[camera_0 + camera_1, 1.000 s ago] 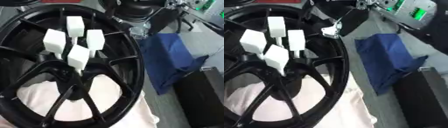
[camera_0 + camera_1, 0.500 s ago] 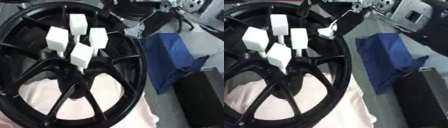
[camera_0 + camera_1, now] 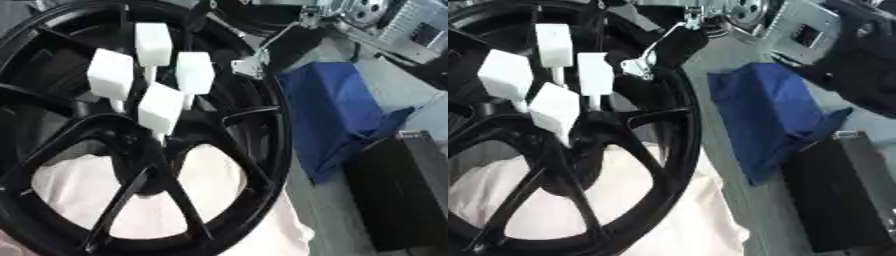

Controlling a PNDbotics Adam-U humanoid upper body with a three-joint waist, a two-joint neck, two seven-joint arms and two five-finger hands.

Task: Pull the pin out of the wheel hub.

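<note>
A grey surface (image 3: 337,220) carries a large black wheel (image 3: 262,150) lying on a pale pink cloth (image 3: 210,200), which shows through the gaps between the spokes and spills past the rim toward the near edge. To the right of the wheel lies a crumpled blue cloth (image 3: 772,115), and a black box (image 3: 842,195) sits at the lower right, just beside the cloth's near corner. Silver metal equipment (image 3: 798,25) crowds the far edge of the scene.

Four pins with white block heads (image 3: 162,107) stand upright on thin stems in the wheel hub (image 3: 131,145), clustered close together left of centre; the pin to be pulled is among them, seated in the hub.

The robot's right hand (image 3: 671,47), black with a silver and white fitting at its tip, comes in from the upper right and hangs over the wheel's far rim, just beside the white heads but apart from them. Whether its fingers are spread or pressed together cannot be told from either view. The left hand shows in neither view.
</note>
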